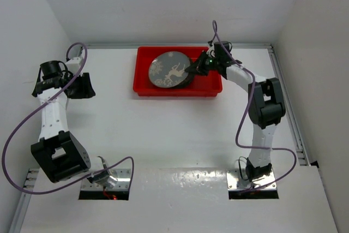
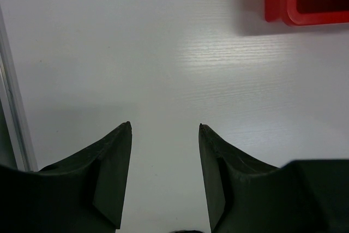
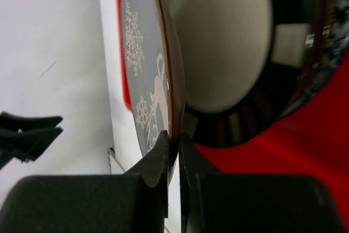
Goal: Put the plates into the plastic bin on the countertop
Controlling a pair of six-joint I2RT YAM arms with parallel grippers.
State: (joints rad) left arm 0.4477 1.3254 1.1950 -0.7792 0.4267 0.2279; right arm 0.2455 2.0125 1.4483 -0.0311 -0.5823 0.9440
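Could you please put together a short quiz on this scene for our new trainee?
1. True or false: the right end effector is shut on the rim of the round grey plate with white deer.
2. Multiple choice: the left end effector is A) open above the flat white countertop, B) gripping a teal plate, C) shut on a purple cable.
3. Short answer: in the top view, which container does the deer plate overlap?

Key
1. True.
2. A.
3. The shallow bright red plastic bin.
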